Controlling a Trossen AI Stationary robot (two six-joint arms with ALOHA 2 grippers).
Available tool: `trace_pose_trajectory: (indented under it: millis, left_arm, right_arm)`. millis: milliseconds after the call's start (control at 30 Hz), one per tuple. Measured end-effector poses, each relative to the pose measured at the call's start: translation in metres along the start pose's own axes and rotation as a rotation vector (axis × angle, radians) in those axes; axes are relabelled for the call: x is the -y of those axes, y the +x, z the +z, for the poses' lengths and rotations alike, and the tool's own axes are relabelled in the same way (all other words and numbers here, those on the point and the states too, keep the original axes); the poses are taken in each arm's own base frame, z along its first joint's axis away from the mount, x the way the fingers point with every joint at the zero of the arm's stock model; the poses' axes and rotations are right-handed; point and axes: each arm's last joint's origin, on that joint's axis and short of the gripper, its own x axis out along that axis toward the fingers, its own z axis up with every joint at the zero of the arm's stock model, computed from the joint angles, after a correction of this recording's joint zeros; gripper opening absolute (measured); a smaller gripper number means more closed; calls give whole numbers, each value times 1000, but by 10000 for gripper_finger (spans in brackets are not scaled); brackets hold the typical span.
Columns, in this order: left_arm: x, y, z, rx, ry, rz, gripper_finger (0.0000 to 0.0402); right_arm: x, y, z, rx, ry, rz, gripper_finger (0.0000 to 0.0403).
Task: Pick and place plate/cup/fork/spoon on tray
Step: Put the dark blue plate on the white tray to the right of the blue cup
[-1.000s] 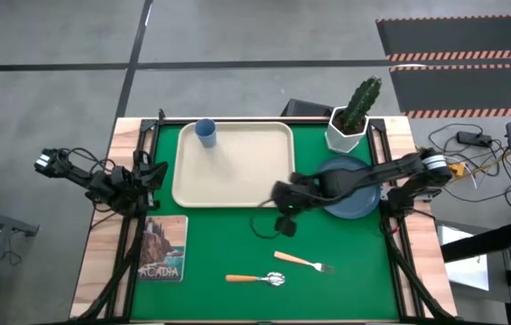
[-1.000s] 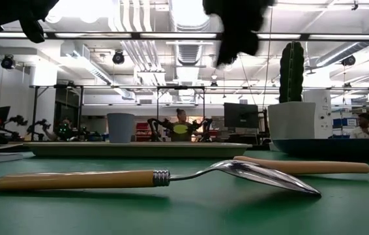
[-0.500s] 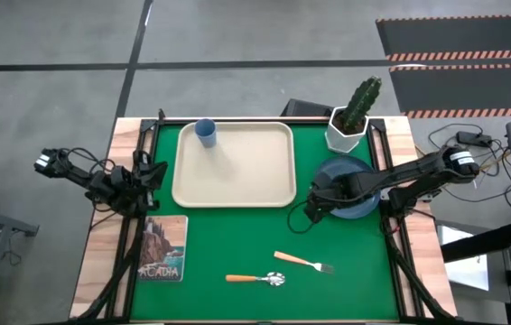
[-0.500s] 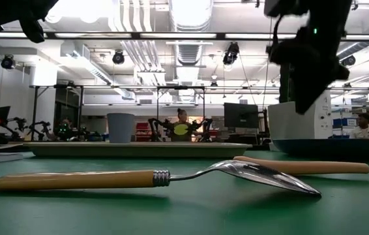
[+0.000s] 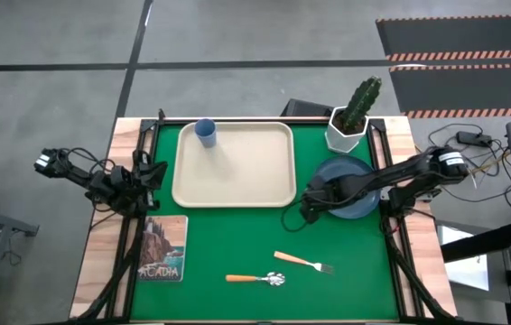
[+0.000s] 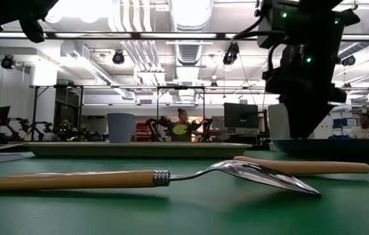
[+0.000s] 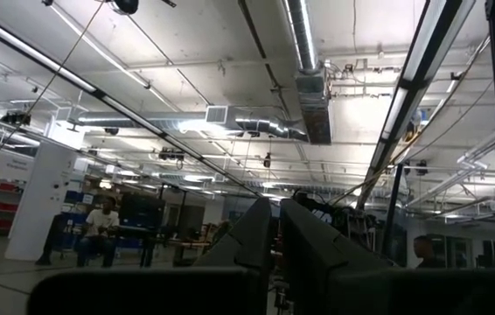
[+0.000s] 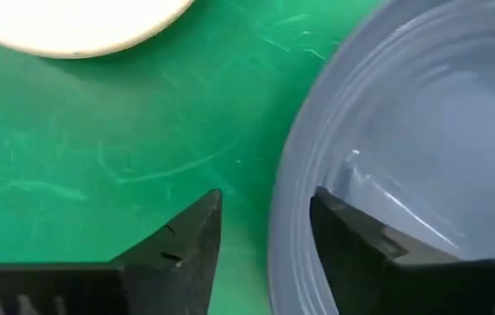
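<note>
Slate-blue plate (image 5: 350, 185) is seen on the green surface (image 5: 228, 235) right of the tray (image 5: 233, 164), its left rim straddled by the parted fingers of the right claw (image 8: 261, 241), not yet clamped. The cup (image 5: 205, 132) is stood in the tray's far-left corner; fork (image 5: 304, 262) and spoon (image 5: 255, 279) are laid near the front. The left claw (image 5: 152, 171) is parked at the left edge, fingers seemingly together.

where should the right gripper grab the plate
On the raised rim of the plate, at the edge facing the tray. The plate lies flat on the mat, so only the rim can be pinched; the open right gripper already straddles it there.
</note>
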Motion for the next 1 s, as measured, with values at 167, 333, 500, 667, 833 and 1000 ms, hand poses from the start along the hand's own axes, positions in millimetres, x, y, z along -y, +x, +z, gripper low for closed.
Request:
trace_pose_trajectory:
  millis: [167, 333, 500, 667, 833, 1000]
  left_arm:
    - [0, 0, 0, -1, 0, 2, 11]
    - [0, 0, 0, -1, 0, 2, 11]
    - [0, 0, 0, -1, 0, 2, 11]
    - [0, 0, 0, 1, -2, 4, 11]
    - [0, 0, 0, 0, -1, 4, 11]
    - [0, 0, 0, 0, -1, 4, 11]
  right_arm:
    - [-5, 17, -1, -24, -12, -40, 172]
    - [-8, 29, -5, -48, -27, -85, 132]
    - [-9, 32, -6, -52, -28, -94, 64]
    - [-7, 24, -5, -35, -35, -89, 16]
    - [-5, 13, -4, -1, -37, -51, 14]
    - [-11, -5, -7, 48, -65, -1, 13]
